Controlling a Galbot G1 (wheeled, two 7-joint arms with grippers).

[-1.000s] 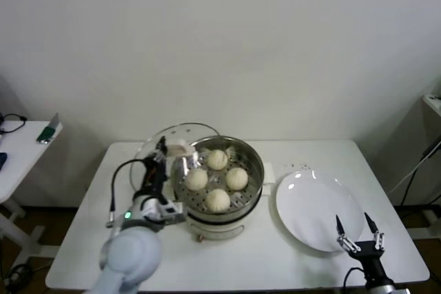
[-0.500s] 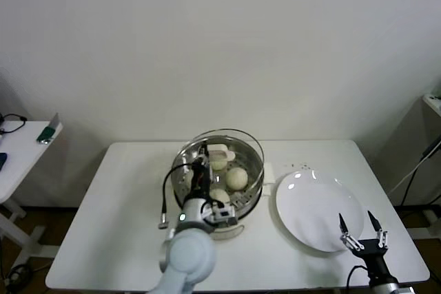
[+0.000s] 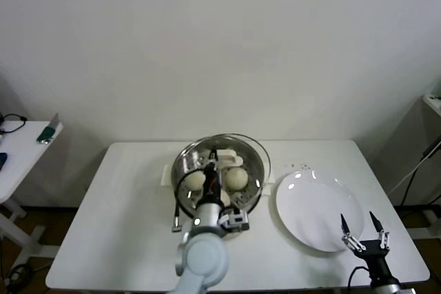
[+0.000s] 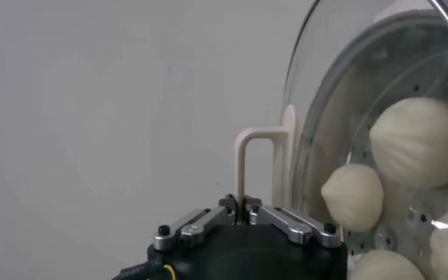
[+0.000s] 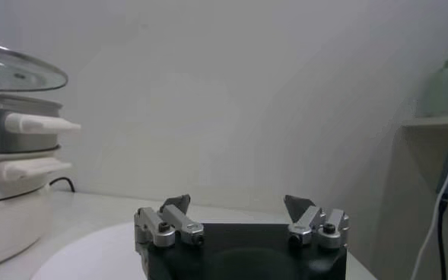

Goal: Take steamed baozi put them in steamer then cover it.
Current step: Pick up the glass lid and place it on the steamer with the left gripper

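Against a plain pale wall stands a white worktop [image 3: 103, 225], with a smaller side table [image 3: 21, 149] off to the robot's left. Near the middle of the worktop sits the steamer [image 3: 253, 185], a shiny steel basket on a white cooker base, and inside it lie the buns [image 3: 236, 178], seen through glass; the left wrist view shows four of them [image 4: 421, 141] on the perforated bottom. The lid [image 3: 256, 153] now lies over the steamer, and from the right wrist view it looks tilted a little above the rim rather than seated [image 5: 18, 70]. The left gripper [image 3: 212, 168] is above the pot, its fingers pressed together on the lid's cream handle [image 4: 258, 163]. To the right of the steamer, just beside it, lies a white plate [image 3: 317, 211] with nothing on it. The right gripper [image 3: 363, 228] waits at the near edge of that plate, its fingers [image 5: 176, 205] spread wide and holding nothing. A second ago the lid was held off to the left of the steamer, leaving the buns uncovered; half a second ago it was already above the basket, and it has since shifted slightly further right. The right arm has barely moved.
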